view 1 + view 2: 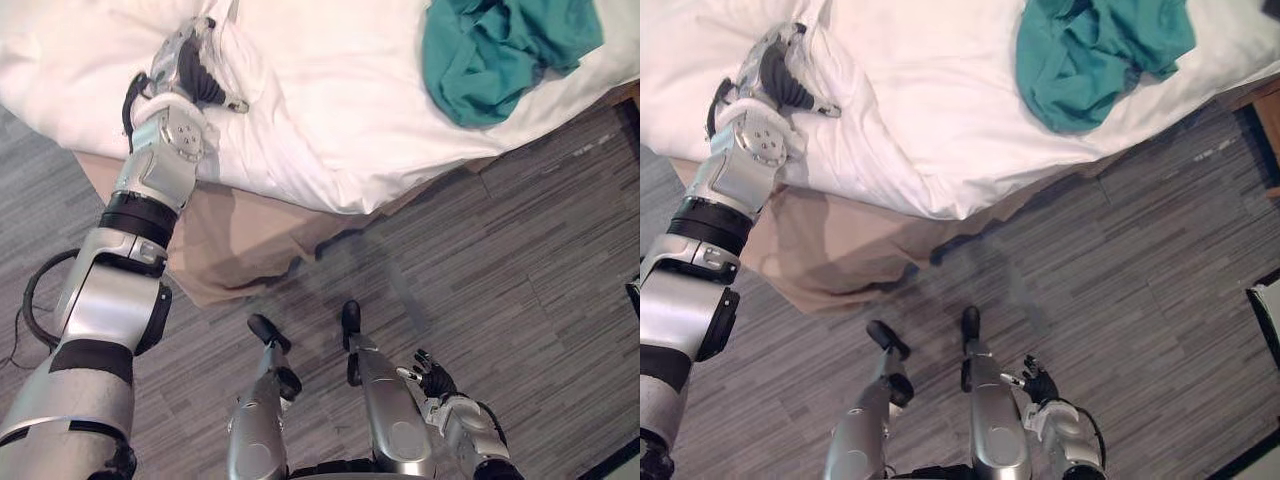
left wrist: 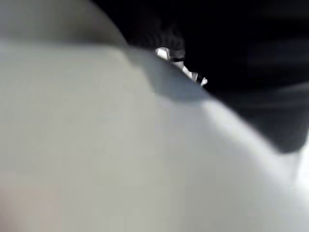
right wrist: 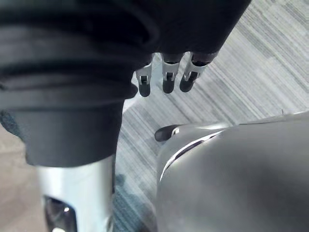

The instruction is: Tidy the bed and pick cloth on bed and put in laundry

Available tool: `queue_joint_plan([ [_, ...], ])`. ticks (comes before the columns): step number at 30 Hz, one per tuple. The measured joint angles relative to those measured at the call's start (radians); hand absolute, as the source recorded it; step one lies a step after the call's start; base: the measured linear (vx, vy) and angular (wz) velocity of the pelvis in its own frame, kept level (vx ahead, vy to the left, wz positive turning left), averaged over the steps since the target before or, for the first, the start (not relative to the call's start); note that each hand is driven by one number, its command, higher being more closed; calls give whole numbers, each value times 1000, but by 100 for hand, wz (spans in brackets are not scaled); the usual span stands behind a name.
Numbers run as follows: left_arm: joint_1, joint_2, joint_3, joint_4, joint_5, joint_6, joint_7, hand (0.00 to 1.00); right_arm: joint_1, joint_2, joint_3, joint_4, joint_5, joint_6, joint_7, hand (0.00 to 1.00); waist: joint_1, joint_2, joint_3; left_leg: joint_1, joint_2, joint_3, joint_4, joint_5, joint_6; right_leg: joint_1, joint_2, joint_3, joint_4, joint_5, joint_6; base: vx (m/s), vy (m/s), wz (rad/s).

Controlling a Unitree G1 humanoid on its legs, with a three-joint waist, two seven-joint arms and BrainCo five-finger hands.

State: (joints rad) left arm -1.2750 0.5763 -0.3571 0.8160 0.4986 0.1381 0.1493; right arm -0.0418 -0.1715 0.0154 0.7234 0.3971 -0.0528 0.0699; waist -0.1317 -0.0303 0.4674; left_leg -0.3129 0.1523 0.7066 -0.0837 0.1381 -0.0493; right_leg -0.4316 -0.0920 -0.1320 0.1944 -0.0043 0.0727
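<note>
The teal cloth (image 1: 500,50) lies crumpled on the bed, near the far right part of the white duvet (image 1: 330,110), well apart from both hands. It is a soft, thin fabric bunched into loose folds, with one edge trailing toward the side of the bed. The duvet is thick and puffy, with broad rumpled creases, and it overhangs the edge of the mattress. Below it hangs a smooth tan bed skirt (image 1: 230,240), whose lower edge pools on the floor (image 1: 500,260). The floor is grey wood-look planking with a fine streaked pattern.

The left robot hand (image 1: 185,68) reaches onto the near left part of the duvet and is pushed into a raised fold of it. White cloth covers most of the fingers, so it cannot be told whether they pinch the fold or lie spread, and the left wrist view shows pale bedding pressed close against the hand.

The right robot hand (image 1: 436,378) hangs low over the floor. Its fingers (image 3: 166,77) are relaxed side by side and hold nothing.
</note>
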Motion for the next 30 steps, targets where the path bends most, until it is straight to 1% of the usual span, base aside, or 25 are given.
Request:
queue_joint_plan([
  [1,2,0,-4,0,12,0,-2,100,0,0,0,-7,4,-5,0,0,0,0,0,1,0,2,0,0,0,0,-1,-1,4,0,0,25,22,4],
  [3,9,1,-18,1,55,-7,-48,100,0,-4,0,-38,8,-19,0,0,-1,-1,0,14,-1,28,0,-2,1,13,-8,-13,12,-1,2,35,24,10],
  [5,33,1,-37,21,75,-43,-68,100,1,-9,0,-38,11,-21,-1,0,-1,-1,1,46,-5,29,-1,-8,9,49,-13,-21,11,-6,7,70,22,8],
  [6,62,2,-44,32,81,-81,-71,100,6,-13,0,-38,20,-24,-1,0,0,-1,1,73,-7,32,-1,-19,12,80,-16,-24,9,-11,11,83,22,5],
  [7,88,2,-51,35,83,-108,-74,100,11,-17,0,-38,32,-28,-1,0,0,0,0,94,-10,34,0,-28,13,103,-22,-28,8,-18,17,82,22,8],
  [8,139,3,-54,30,86,-157,-77,100,18,-26,-1,-37,40,-30,-2,0,2,1,0,122,-12,35,4,-43,13,139,-29,-36,6,-24,18,80,21,9],
  [9,171,8,-53,19,86,-179,-79,100,20,-27,-2,-37,40,-30,-3,0,2,3,-1,135,-13,36,6,-52,10,154,-31,-42,5,-25,19,75,18,10],
  [11,309,21,-29,-50,76,-253,-99,100,40,-28,-15,-38,50,-31,-12,0,11,10,-7,176,-9,38,21,-79,7,220,-36,-71,-14,-26,19,88,10,14],
  [12,359,21,-17,-74,64,-274,-106,100,53,-28,-23,-35,58,-31,-13,0,16,16,-13,188,-9,39,23,-86,9,241,-37,-81,-22,-26,19,144,-9,18],
  [13,462,18,-5,-107,40,-303,-110,100,83,-26,-51,-30,81,-29,-14,0,27,26,-35,213,-6,39,32,-93,5,278,-39,-100,-30,-26,21,137,-15,22],
  [14,564,4,16,-126,11,-325,-112,0,113,-26,-82,-22,86,-28,-22,0,31,37,-71,231,-7,33,37,-98,5,309,-42,-120,-40,-30,26,214,-27,25],
  [15,621,-10,31,-137,-1,-330,-114,0,129,-25,-102,-15,86,-28,-28,0,34,42,-91,249,-11,29,40,-95,0,331,-45,-128,-47,-31,27,240,-28,34],
  [16,736,-39,57,-156,-22,-336,-116,0,155,-24,-149,10,88,-26,-38,0,41,50,-124,292,-15,31,40,-93,1,379,-48,-143,-46,-40,32,243,-30,38],
  [17,848,-78,80,-161,-41,-340,-113,0,187,-25,-198,33,95,-25,-49,0,56,56,-167,326,-12,29,41,-93,1,415,-48,-163,-35,-45,27,216,-43,45],
  [18,981,-129,114,-159,-45,-340,-101,0,215,-26,-256,62,96,-25,-56,0,74,63,-227,356,-2,26,41,-93,0,435,-46,-184,-1,-50,22,150,-47,36],
  [19,1042,-151,132,-156,-51,-339,-92,0,225,-26,-283,75,95,-26,-60,0,80,64,-254,369,1,26,41,-93,0,444,-45,-192,12,-53,17,216,-101,35],
  [20,1159,-195,173,-145,-51,-332,-69,0,231,-28,-347,94,92,-26,-67,0,91,58,-303,400,3,24,38,-98,-7,489,-40,-204,7,-60,15,193,-124,29],
  [21,1256,-229,210,-121,-52,-331,-53,0,225,-41,-408,100,80,-26,-74,0,99,57,-336,424,7,22,32,-106,-20,519,-34,-218,-2,-68,15,167,-133,23],
  [22,1279,-240,221,-112,-52,-330,-51,0,221,-48,-425,100,77,-27,-76,0,100,58,-345,428,10,21,32,-109,-25,525,-31,-220,-5,-70,16,103,-116,8],
  [23,1371,-293,276,-59,-49,-327,-23,0,189,-100,-503,99,71,-27,-80,0,113,59,-374,454,9,19,24,-111,-33,553,-27,-223,-17,-74,20,64,-92,0],
  [24,1392,-310,300,-39,-49,-323,-14,0,174,-121,-528,96,68,-27,-80,0,117,63,-376,456,8,17,21,-110,-35,562,-26,-224,-19,-74,20,25,-112,6],
  [25,1435,-335,350,7,-49,-305,0,0,149,-169,-573,77,43,-28,-82,0,119,65,-385,463,6,2,16,-109,-36,574,-25,-229,-26,-74,20,27,-111,15],
  [26,1485,-347,414,56,-49,-286,23,0,119,-225,-611,51,33,-32,-84,100,119,70,-396,470,4,-18,11,-107,-38,578,-24,-233,-26,-75,22,30,-110,17],
  [29,1556,-344,512,89,-53,-263,62,0,75,-298,-629,1,25,-34,-91,100,120,70,-397,469,1,-51,-7,-99,-49,578,-18,-235,-28,-75,22,12,-100,15],
  [30,1581,-343,543,101,-74,-247,72,0,52,-320,-625,-24,-1,-34,-92,100,120,68,-397,468,-1,-70,-19,-94,-55,573,-15,-235,-33,-75,22,-32,-88,23],
])
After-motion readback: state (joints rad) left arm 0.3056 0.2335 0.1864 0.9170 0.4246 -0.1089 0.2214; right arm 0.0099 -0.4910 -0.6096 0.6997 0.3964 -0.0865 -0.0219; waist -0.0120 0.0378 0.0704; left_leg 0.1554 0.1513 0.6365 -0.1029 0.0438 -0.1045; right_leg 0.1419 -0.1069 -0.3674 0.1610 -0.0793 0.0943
